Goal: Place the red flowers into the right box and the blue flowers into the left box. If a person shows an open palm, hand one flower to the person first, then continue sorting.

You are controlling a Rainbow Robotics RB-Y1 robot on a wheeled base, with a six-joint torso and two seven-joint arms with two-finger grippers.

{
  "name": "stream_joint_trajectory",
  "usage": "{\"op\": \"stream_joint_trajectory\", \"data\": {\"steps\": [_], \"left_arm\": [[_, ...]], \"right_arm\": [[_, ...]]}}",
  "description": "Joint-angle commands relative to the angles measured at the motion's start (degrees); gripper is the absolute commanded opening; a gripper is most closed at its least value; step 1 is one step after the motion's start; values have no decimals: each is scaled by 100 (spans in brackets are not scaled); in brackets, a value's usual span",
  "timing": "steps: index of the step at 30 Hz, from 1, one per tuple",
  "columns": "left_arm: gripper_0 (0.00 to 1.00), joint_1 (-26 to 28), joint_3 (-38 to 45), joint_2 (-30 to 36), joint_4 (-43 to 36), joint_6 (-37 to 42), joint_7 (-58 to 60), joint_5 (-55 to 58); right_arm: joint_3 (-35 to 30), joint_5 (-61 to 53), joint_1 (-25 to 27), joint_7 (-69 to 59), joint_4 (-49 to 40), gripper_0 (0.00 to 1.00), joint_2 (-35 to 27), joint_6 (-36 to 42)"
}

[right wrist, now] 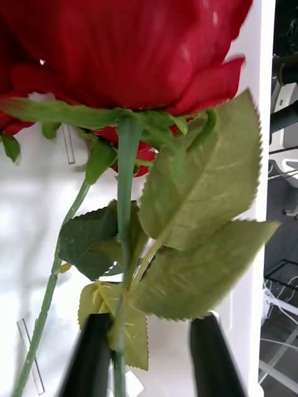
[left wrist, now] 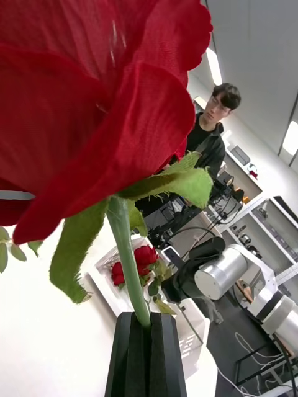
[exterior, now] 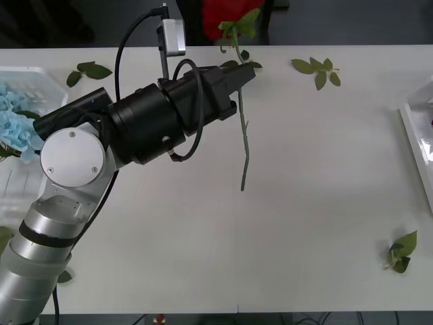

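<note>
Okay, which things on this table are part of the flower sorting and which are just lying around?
Part of the job:
- red rose, held by the left gripper
- red rose, with the right gripper around its stem
- blue flowers in the left box
- right box, with roses in it

Lying about:
- loose leaf sprigs on the table

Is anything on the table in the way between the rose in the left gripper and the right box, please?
Nothing visible: the left gripper holds the rose at the far edge, and the table toward the right box is bare; leaf sprigs lie aside.

Left hand (exterior: 245, 73) raised, fingers clamped together; right hand (right wrist: 152, 356) fingers parted.
</note>
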Motion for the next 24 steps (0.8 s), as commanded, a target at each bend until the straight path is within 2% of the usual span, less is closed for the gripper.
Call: {"op": "stream_joint_trajectory", "data": {"steps": [1,6,9,10,14,23,24], "left_arm": [[0,-220,-55,-155,-81,-46,-280,32],[0,-220,-46,-146,-81,-46,-288,32],[0,-211,-55,-155,-81,-46,-271,32],[0,-211,-55,-146,-81,-46,-271,32],[0,-211,-55,-146,-81,-37,-271,41],[0,-211,-55,-164,-81,-46,-288,32],[0,-211,-55,-164,-81,-46,-288,32]], "right_arm": [[17,12,-39,44,-280,100,-165,86],[-193,-252,-21,448,-974,100,-350,657],[-844,-911,49,1300,-1537,100,-367,1184],[-1222,-1351,111,1775,-1818,100,-341,1448],[-1899,-2397,225,2592,-2372,100,-200,2063],[-2602,-4559,322,4350,-3145,100,169,2705],[-2672,-5095,339,4570,-3154,100,239,2705]]}}
